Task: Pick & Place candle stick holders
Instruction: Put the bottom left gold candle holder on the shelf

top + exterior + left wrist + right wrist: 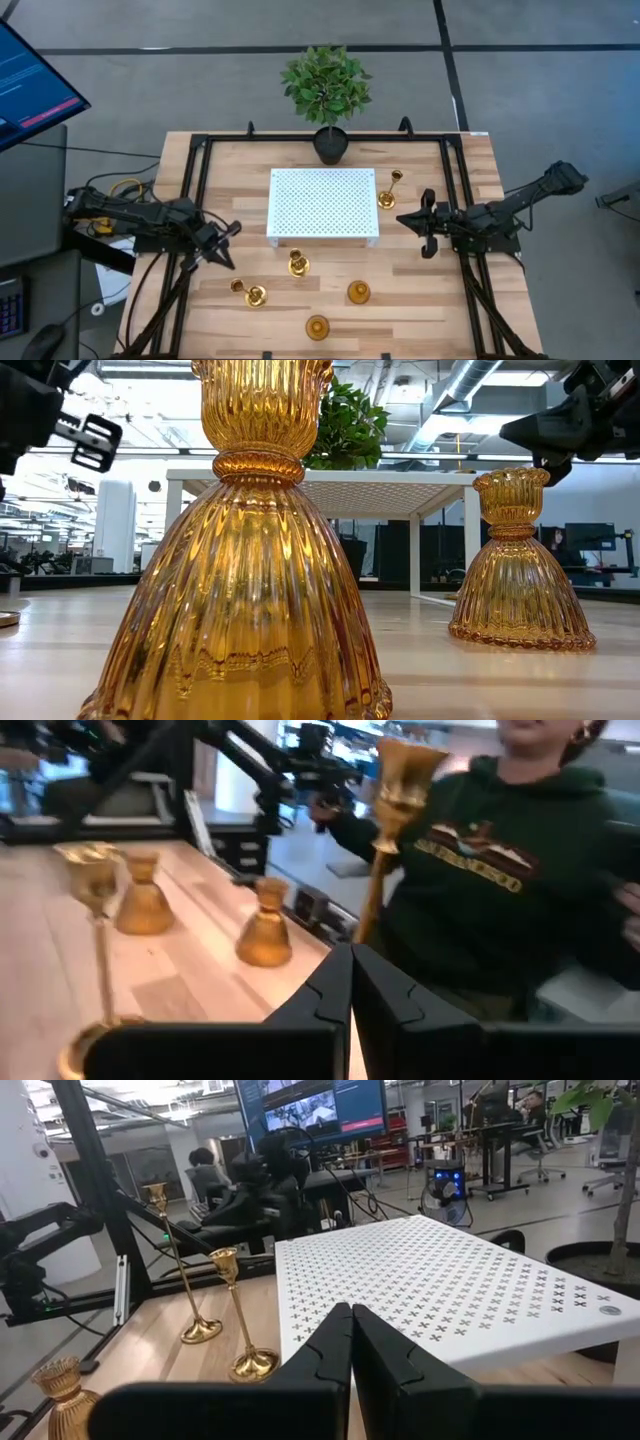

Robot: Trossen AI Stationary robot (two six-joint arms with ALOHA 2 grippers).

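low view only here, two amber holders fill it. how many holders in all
Observer: Five. Besides the amber holders, three thin brass holders stand on the table.
Operator: all together
Observer: No. Two stand near the left gripper; the third brass holder stands right of the white platform.
Operator: grippers holding anything
Observer: No. Left and right gripper are both shut, empty.

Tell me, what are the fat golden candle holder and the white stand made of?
The fat candle holder looks like amber glass: ribbed, glossy, and light shines through it. The white stand looks like painted metal: thin, flat, matte, punched with rows of tiny holes. I can't be sure of either.
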